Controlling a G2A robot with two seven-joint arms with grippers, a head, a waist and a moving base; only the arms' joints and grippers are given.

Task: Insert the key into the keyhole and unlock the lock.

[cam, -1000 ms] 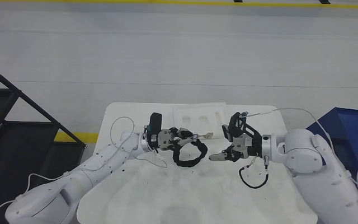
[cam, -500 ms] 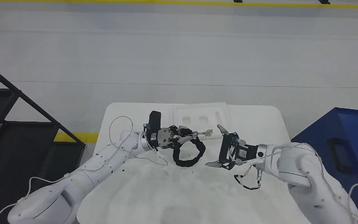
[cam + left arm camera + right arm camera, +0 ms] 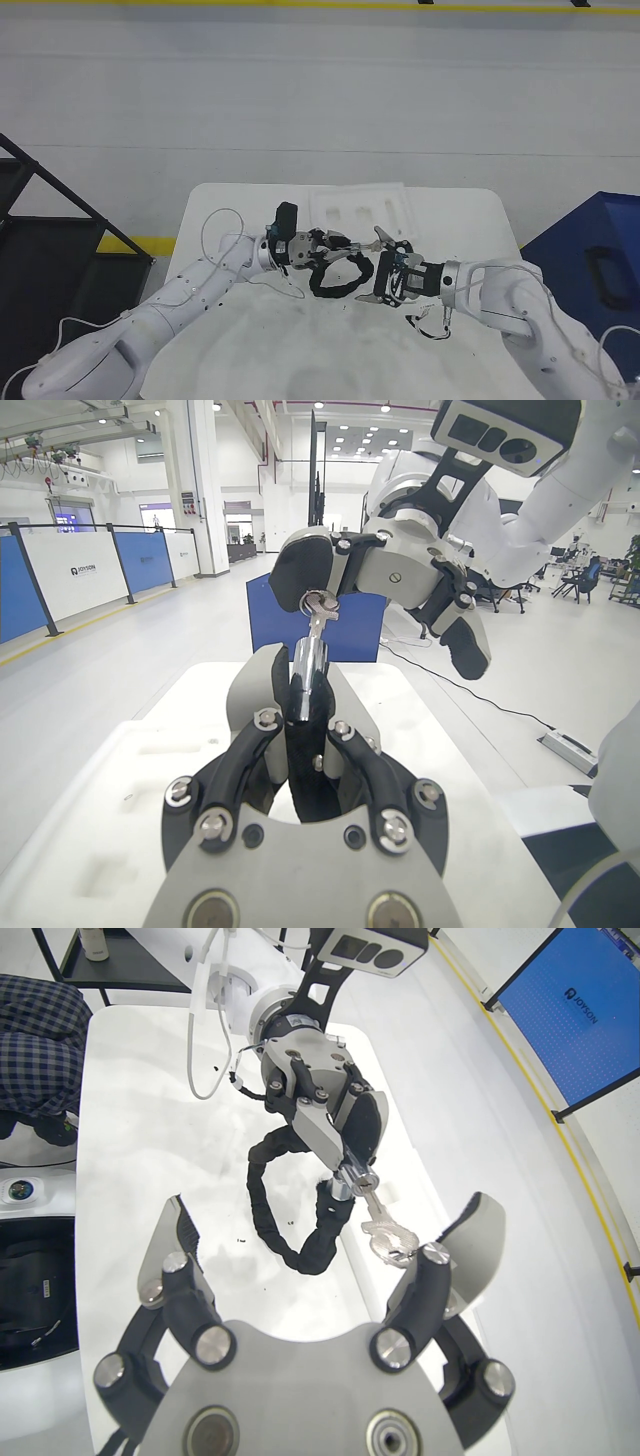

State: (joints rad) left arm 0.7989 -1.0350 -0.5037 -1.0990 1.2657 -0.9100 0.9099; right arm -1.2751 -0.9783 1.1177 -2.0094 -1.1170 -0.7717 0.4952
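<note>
Left gripper (image 3: 350, 1148) clamps lock (image 3: 309, 670); key (image 3: 387, 1233) in keyhole (image 3: 365, 1185), axis pointing at right gripper (image 3: 325, 1228); jaws spread wide, key head near one jaw.

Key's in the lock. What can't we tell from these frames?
- Insertion depth: right wrist view, the key disappears into the lock, so its tip is hidden.
- Contact: left wrist view, the open right end effector has a pad behind the key head; touching or not is unclear.
- Far end of the cable: right wrist view, hidden behind the left end effector clamping the lock.
- Top view: key too small to read its angle.
</note>
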